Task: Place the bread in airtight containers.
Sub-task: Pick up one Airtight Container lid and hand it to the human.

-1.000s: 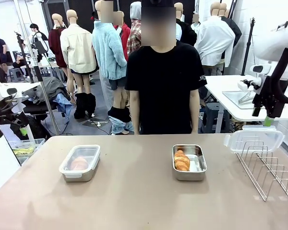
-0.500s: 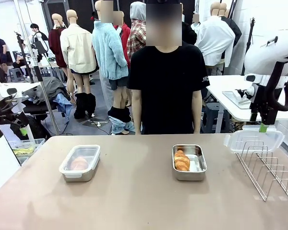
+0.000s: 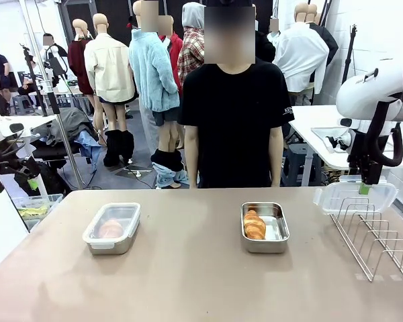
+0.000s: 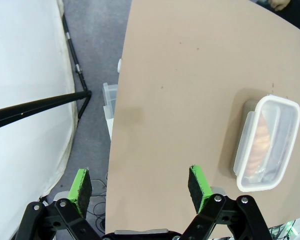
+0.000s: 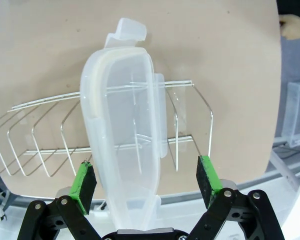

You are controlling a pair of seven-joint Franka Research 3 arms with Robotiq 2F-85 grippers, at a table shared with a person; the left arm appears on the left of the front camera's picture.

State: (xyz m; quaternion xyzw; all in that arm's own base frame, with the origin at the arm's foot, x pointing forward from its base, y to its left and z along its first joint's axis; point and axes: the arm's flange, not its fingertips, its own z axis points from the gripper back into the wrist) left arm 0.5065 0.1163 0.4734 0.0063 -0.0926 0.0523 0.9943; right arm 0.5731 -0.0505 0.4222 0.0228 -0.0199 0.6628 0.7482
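Tan table (image 3: 188,268), rounded corners. Directly on it: lidded steel tin (image 3: 112,228) on the left, roll visible through the clear lid; open steel tin (image 3: 264,227) right of centre with a croissant-shaped roll (image 3: 254,225) inside; wire rack (image 3: 375,231) at the right edge, a clear plastic lid (image 3: 354,196) resting on its far end.

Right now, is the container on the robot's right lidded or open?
Open: the right container shows bare bread, and a clear lid sits on the wire rack.

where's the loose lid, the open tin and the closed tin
loose lid (image 5: 125,150), right wrist view, middle of its clear panel
open tin (image 3: 278,231), front view, bare floor beside the roll
closed tin (image 3: 114,225), front view, lid top
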